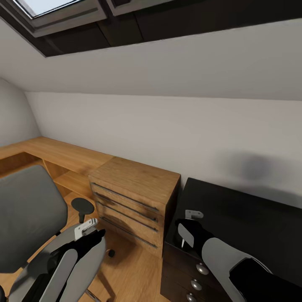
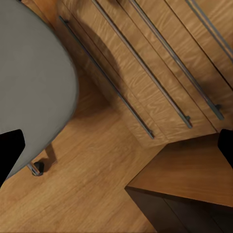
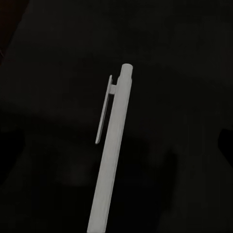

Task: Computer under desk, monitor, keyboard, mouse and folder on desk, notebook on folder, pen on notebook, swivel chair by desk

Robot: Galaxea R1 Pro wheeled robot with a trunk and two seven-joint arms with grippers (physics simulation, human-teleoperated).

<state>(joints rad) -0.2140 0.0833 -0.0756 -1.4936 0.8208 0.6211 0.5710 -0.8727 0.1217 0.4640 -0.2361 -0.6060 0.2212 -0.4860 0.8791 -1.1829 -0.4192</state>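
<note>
The white pen [image 3: 112,155] with its clip lies against a black surface, midway between the fingers of my right gripper [image 3: 116,145], whose dark fingertips [image 3: 226,148] stand far apart at the picture's edges. In the head view the right gripper [image 1: 187,233] is low over the front left corner of the dark three-drawer unit [image 1: 251,222], and a short white piece of the pen [image 1: 183,242] shows just below it. The grey swivel chair [image 1: 29,214] stands at the left. My left gripper [image 1: 90,235] is open and empty beside the chair's seat [image 2: 29,82].
A light-wood drawer chest [image 1: 134,197] with long bar handles stands between the chair and the dark unit, against a white wall. A low wooden shelf [image 1: 54,153] runs along the wall to the left. Wooden floor [image 2: 92,189] lies below the left gripper.
</note>
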